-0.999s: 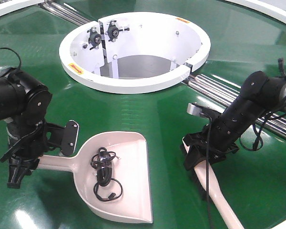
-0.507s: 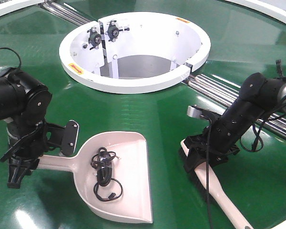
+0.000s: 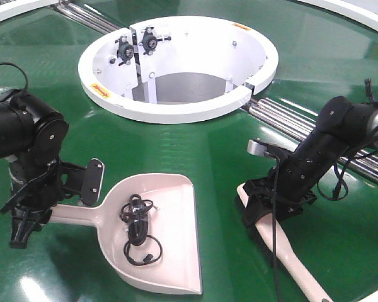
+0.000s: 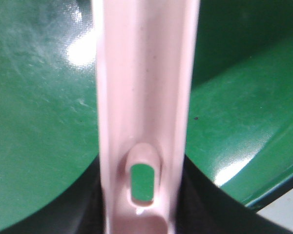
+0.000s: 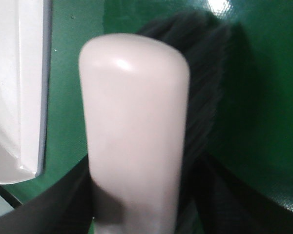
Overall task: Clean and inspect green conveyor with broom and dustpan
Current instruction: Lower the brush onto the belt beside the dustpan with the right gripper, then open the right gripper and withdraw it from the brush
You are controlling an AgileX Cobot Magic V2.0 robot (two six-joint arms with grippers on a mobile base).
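1. The broad glossy dark-green conveyor belt (image 3: pixel 201 157) is the surface to be swept, so both tools sit low on it at the front
2. The white ring-shaped central housing (image 3: pixel 176 114) stands beyond the tools, and silver metal rollers (image 3: pixel 283 119) run out from its right side in a seam; neither arm is working there
3. The pale pink plastic dustpan (image 3: pixel 173 201) lies flat on the belt at front left, with its wide open edge turned right toward the brush, probably to receive whatever is pushed across
4. The long flat pale pink plastic broom with dark bristles (image 3: pixel 293 261) rests bristles-down at front right; bare belt separates it from the pan's lip, and its handle trails toward the lower right corner
5. The left gripper (image 3: pixel 53 209) is clenched on the dustpan's straight slotted handle, which the left wrist view shows running between the dark jaws; this likely pins the pan against sliding
6. The right gripper (image 3: pixel 272 206) grasps the broom across its back close to the head, a low hold that should press the bristles down
7. A black coiled cable (image 3: pixel 137 229) lies inside the pan, so that piece looks collected
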